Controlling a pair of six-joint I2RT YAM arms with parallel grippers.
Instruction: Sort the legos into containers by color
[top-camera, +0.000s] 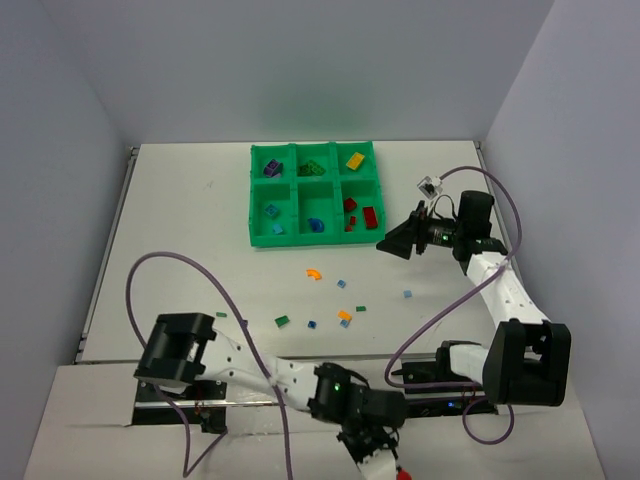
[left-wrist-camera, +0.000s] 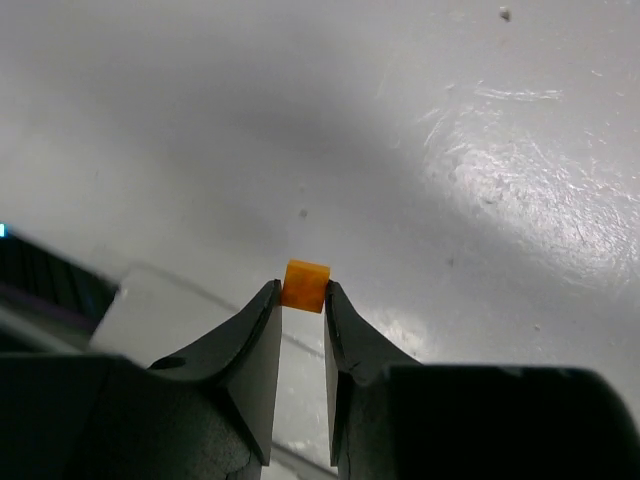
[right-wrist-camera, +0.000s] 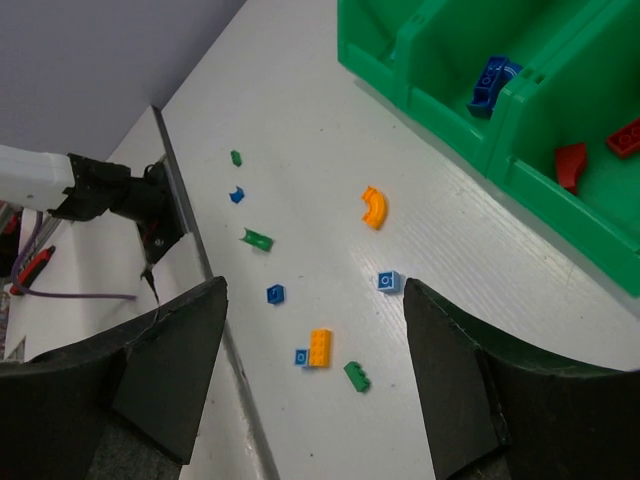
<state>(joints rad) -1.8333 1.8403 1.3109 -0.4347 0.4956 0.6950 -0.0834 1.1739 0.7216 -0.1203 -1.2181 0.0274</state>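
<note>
Shows sorting partway: some legos (top-camera: 369, 216) in tray (top-camera: 252, 195), others loose on table (top-camera: 180, 220); grips orange brick (left-wrist-camera: 305, 285) in left fingers (left-wrist-camera: 255, 345), holds right fingers (right-wrist-camera: 165, 350) released, empty.

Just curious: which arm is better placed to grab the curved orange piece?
Probably right: the right gripper is open near the curved piece; the left gripper is shut on an orange brick.
</note>
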